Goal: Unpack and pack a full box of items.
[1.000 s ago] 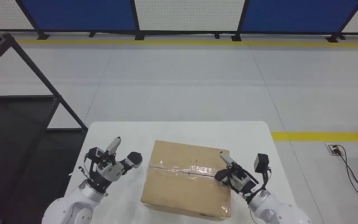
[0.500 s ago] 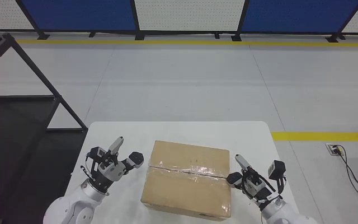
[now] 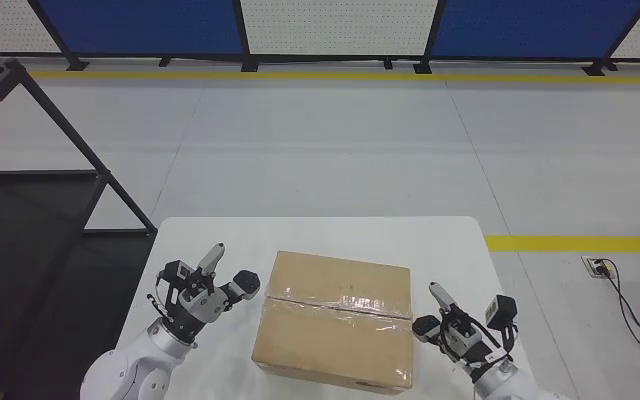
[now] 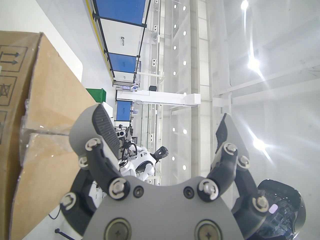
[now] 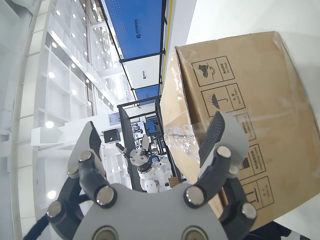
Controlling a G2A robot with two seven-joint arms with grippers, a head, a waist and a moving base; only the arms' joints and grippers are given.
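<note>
top view: taped cardboard box point(image 3: 335, 335) at mid table point(image 3: 300, 235), long axis and tape seam point(image 3: 335, 300) running side to side; left gripper point(image 3: 228, 272) open, empty, just beside its left end; right gripper point(image 3: 431, 309) open, empty, just beside its right end; neither clearly nearer.

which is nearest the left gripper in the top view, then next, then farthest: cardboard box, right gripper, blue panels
1. cardboard box, just beside the left gripper
2. right gripper, across the box at its other side
3. blue panels, far off at the back
</note>
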